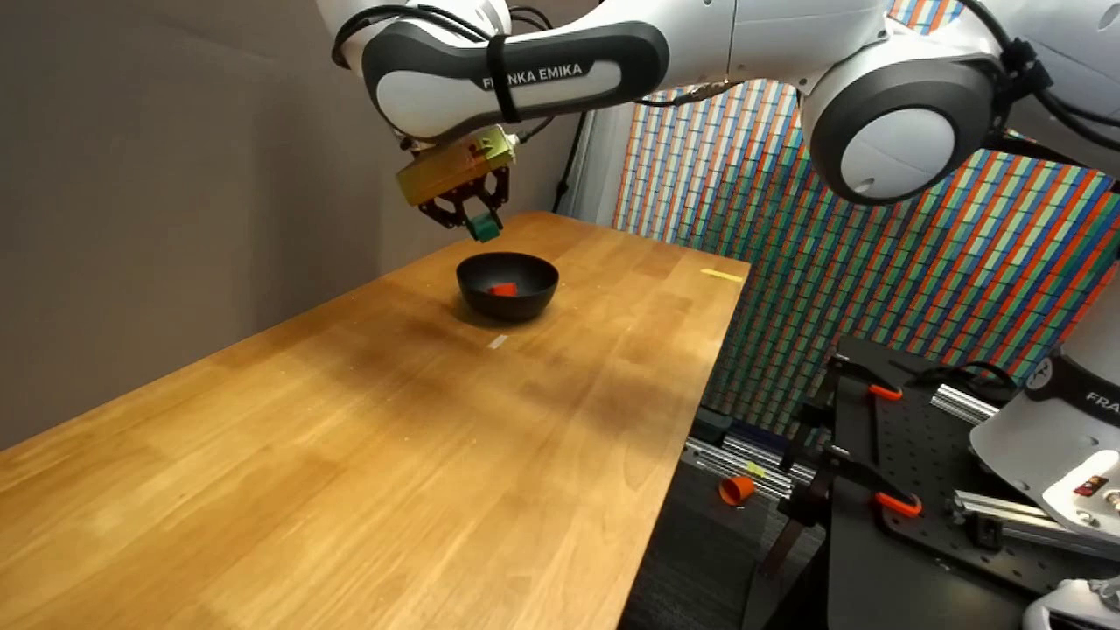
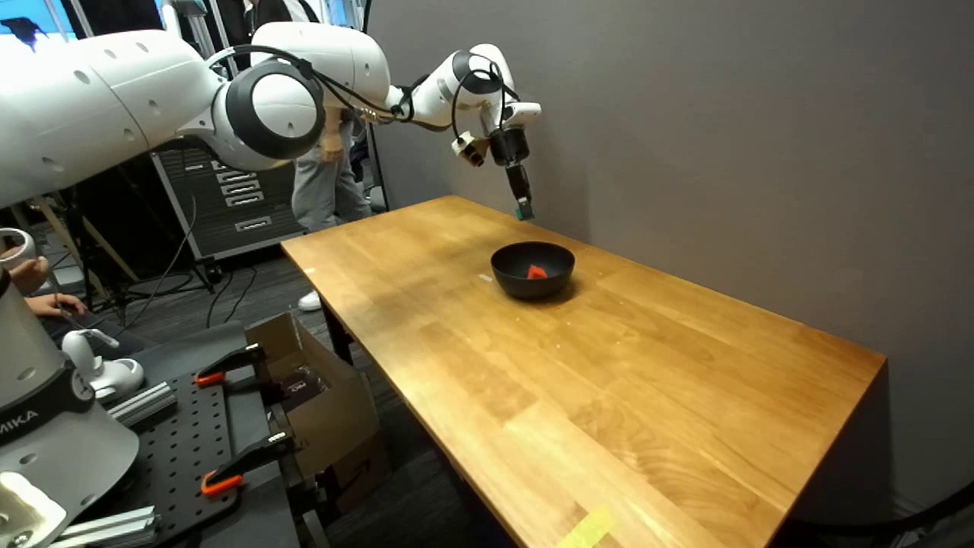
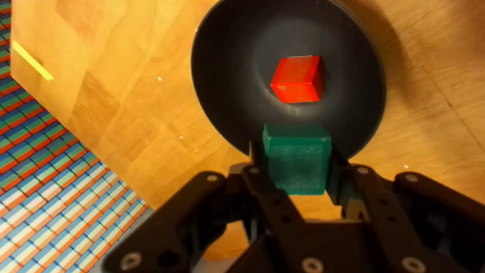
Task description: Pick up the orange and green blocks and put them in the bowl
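Observation:
The black bowl stands upright on the wooden table in both exterior views (image 1: 525, 308) (image 2: 523, 288) and fills the upper middle of the wrist view (image 3: 223, 87). The orange block (image 3: 297, 79), reddish here, lies inside on the bowl's bottom; it also shows in both exterior views (image 1: 503, 290) (image 2: 536, 272). My gripper (image 3: 296, 161) is opening around the green block (image 3: 299, 167), one finger on each side of it. In both exterior views the green block (image 1: 486, 229) (image 2: 524, 214) is in the air at the gripper, above the bowl's height.
A grey wall (image 2: 723, 152) runs along the table's long side behind the bowl. The table (image 1: 394, 455) bears a small pale tape strip (image 1: 497, 341) near the bowl and a yellow strip (image 1: 722, 275) by its edge. An orange cup (image 1: 736, 490) lies on the floor.

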Controlling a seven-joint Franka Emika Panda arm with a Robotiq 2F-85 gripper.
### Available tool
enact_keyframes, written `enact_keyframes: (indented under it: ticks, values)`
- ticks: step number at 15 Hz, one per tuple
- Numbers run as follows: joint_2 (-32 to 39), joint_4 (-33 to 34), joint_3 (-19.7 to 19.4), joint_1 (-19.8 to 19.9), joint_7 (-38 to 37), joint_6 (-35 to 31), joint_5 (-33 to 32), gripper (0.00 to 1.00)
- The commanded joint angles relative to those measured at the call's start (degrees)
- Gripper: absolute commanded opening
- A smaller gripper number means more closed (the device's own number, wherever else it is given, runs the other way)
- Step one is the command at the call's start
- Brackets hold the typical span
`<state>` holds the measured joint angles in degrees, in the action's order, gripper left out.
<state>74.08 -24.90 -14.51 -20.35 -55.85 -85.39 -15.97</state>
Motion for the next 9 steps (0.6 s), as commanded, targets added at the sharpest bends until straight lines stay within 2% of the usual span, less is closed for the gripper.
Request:
enact_keyframes:
  ticks: [1,5,9]
  values:
    - [-0.89,-0.03,2.51,2.37,-0.20,3.41,2.08,0.71]
    - [-1.61,-0.04,6.07,3.79,3.39,3.51,5.17,0.99]
    - [-3.67,0.44,9.45,3.19,10.80,3.02,7.69,1.00]
